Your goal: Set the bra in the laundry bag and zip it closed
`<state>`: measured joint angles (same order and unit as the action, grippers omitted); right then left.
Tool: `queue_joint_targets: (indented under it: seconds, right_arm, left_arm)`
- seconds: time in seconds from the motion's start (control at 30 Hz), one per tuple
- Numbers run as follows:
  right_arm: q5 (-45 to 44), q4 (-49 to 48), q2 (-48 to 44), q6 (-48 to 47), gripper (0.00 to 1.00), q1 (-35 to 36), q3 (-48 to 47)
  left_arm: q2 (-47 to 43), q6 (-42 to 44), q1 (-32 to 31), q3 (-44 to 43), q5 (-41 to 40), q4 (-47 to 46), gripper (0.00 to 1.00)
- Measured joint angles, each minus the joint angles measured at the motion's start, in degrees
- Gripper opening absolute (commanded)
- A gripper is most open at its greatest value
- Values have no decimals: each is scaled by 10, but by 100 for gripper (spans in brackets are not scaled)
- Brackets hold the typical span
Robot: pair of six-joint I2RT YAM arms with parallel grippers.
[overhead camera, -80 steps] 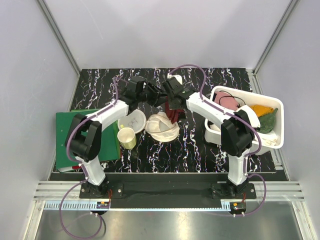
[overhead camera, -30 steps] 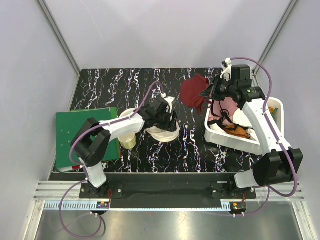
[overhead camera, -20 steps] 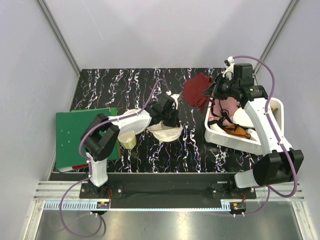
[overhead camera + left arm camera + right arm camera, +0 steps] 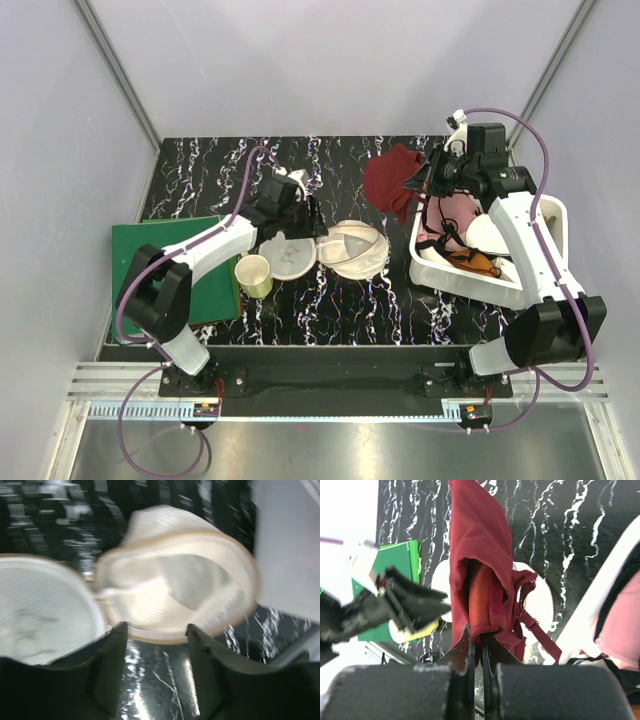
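1. Right gripper (image 4: pixel 413 184), clenched on a fold of the bra (image 4: pixel 388 178), holds it in the air up and to the far right of the laundry bag (image 4: pixel 352 247). The white bin (image 4: pixel 548 218) sits farther right of the bag.
2. Bra hangs limp from the jaws, long axis roughly up-down. It's dark red, w/ cups folded together and a thin strap looping beside the fingertips.
3. Bag lies mouth-up, cream mesh, rim gaping. A flat white mesh round (image 4: pixel 287 255) touches its left edge; poss. the bag's opened flap, can't tell.
4. Left gripper (image 4: pixel 156 630), released and empty, hovers just far-left of the bag, nearer it than the right arm is.
5. Likely next: right arm carries the bra left and toward the bases until it's over the mouth, then lowers it.
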<state>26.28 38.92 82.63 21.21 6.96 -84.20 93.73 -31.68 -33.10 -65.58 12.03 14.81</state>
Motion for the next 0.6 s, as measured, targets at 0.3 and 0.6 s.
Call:
queue_joint_targets:
  seconds: [0.3,0.6]
  right_arm:
    - [21,0,5,0,0,33,-4]
    - [23,0,6,0,0,57,-6]
  left_arm:
    - [70,-13,14,2,-66,29,53]
    - [130,-33,11,-20,-86,61,46]
